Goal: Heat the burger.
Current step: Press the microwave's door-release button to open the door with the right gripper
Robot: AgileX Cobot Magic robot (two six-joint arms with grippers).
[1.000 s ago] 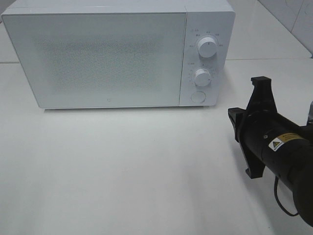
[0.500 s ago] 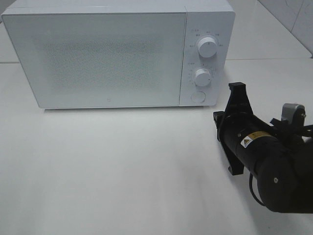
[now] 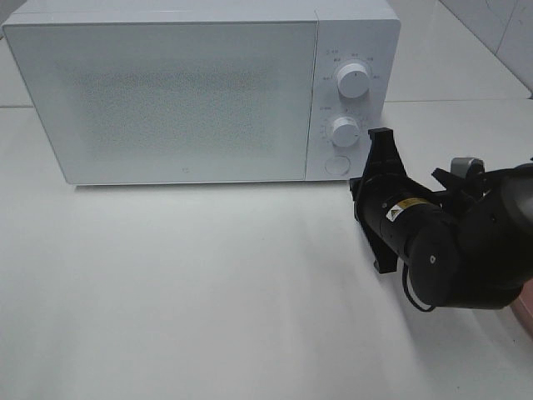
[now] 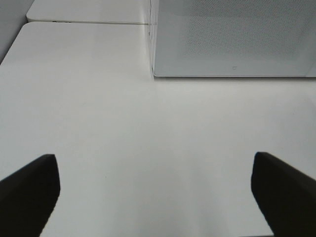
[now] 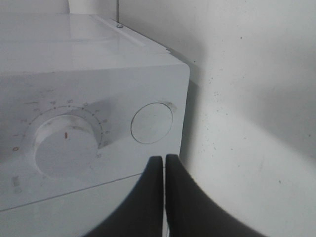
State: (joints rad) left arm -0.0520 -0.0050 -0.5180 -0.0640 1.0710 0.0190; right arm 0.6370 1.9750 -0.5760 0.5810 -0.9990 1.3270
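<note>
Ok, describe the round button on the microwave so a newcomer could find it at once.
Start at the white microwave; its control panel runs down the right of its front. The round button is the lowest of three circles there: flat and flush, with no pointer or scale marks, unlike the upper dial and lower dial above it.

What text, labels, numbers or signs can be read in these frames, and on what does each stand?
Nothing reads clearly enough to quote.
Print around the upper knob of the microwave: too small to read.
Scale around the lower knob: blurred, unreadable.
On the door, a small mark: too small to read.
On the right arm, a yellow label: warning triangle sign, wording too small.
</note>
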